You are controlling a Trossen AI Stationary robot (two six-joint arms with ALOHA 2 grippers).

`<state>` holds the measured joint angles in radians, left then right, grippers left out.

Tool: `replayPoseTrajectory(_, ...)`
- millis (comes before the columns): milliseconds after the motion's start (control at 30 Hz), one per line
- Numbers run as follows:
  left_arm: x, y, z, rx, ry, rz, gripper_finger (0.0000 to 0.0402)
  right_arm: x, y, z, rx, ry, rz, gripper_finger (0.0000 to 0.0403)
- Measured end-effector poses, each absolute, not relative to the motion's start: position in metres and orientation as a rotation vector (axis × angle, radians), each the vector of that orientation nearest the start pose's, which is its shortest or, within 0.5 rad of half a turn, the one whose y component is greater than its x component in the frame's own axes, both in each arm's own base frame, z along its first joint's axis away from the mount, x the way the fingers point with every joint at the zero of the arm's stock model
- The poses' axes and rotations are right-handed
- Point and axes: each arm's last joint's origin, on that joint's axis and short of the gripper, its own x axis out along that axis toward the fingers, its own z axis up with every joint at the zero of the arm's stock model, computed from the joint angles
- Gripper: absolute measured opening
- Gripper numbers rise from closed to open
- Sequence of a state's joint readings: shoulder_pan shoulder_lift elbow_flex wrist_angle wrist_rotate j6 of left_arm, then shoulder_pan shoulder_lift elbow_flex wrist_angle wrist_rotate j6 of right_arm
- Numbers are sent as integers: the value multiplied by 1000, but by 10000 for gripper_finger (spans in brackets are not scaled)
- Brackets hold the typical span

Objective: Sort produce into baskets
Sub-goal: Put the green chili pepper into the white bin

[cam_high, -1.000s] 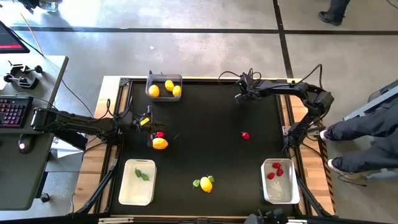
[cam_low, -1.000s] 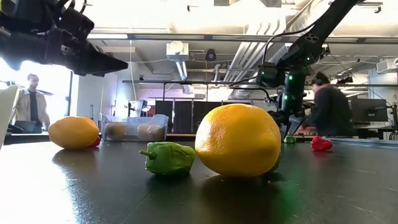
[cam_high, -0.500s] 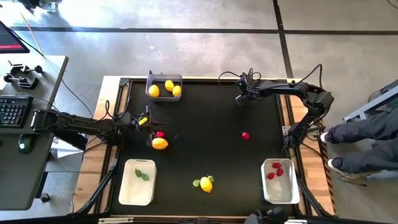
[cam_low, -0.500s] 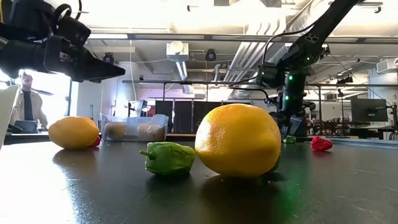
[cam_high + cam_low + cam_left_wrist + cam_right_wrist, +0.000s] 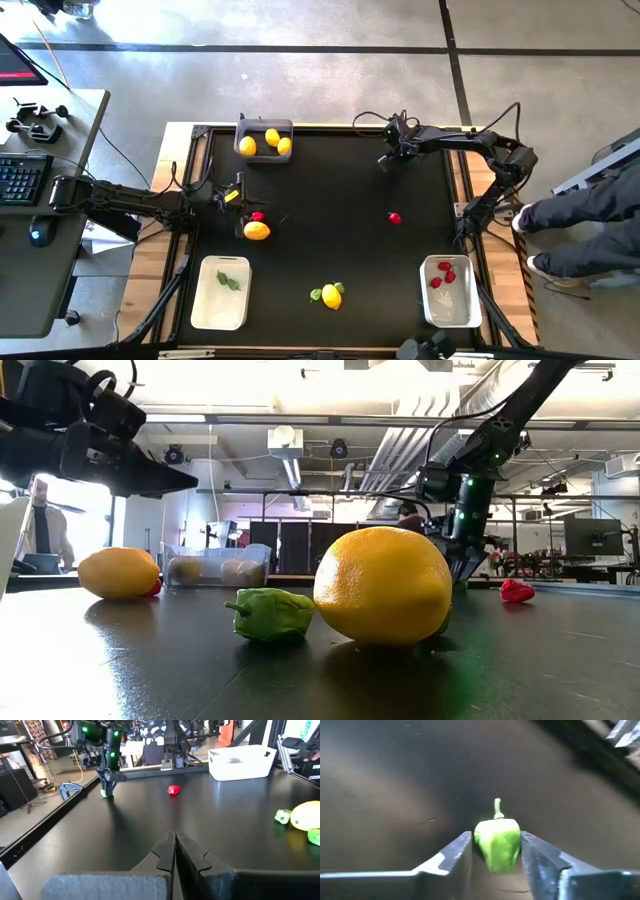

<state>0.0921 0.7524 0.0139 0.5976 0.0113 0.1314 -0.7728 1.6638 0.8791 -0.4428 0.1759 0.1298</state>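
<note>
My right gripper (image 5: 388, 160) is at the far right of the black table, pointing down, shut on a small green pepper (image 5: 497, 843) that also shows under its tips in the low view (image 5: 459, 586). My left gripper (image 5: 243, 195) is shut and empty. It hovers above the table at the left, just beyond a red piece (image 5: 257, 216) and a lemon (image 5: 257, 231). The dark grey basket (image 5: 264, 124) at the far edge holds three lemons. One white basket (image 5: 205, 300) holds green pieces, the other white basket (image 5: 462, 312) holds red pieces. My right gripper pinches the green pepper by its two opposite sides (image 5: 480, 845) between its two fingers (image 5: 460, 852). The fingers come from above, pointing down. The pepper's stem (image 5: 497, 809) sticks out ahead of the fingers. The pepper sits at table level.
A loose red piece (image 5: 394, 217) lies right of centre. A lemon (image 5: 331, 296) with two green pieces (image 5: 316, 295) beside it lies near the front edge. A person's legs (image 5: 590, 225) are beside the table's right edge. A desk with a keyboard (image 5: 22, 180) stands at the left.
My right gripper has come down onto the green pepper at the far right of the table. My left gripper has sunk a little above the lemon and red piece.
</note>
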Motion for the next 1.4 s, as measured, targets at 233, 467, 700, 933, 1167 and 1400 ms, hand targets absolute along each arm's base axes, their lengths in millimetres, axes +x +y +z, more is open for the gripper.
replayPoseTrajectory(233, 144, 13, 150, 125, 147, 71, 0, 229, -185, 148, 432, 1152, -784, 63)
replayPoseTrajectory(467, 144, 13, 149, 107, 155, 89, 0, 278, -133, 159, 333, 1043, -615, 57)
replayPoseTrajectory(700, 143, 13, 145, 76, 191, 88, 0, 329, -60, 179, 220, 730, -327, 57)
replayPoseTrajectory(933, 147, 7, 146, 84, 172, 31, 27, 351, 4, 202, -6, 450, -77, 57)
replayPoseTrajectory(1167, 165, 1, 168, 117, 123, -13, 102, 355, 31, 214, -140, 313, 20, 57)
replayPoseTrajectory(1400, 196, -9, 192, 265, 104, -36, 131, 355, 33, 214, -150, 309, 26, 57)
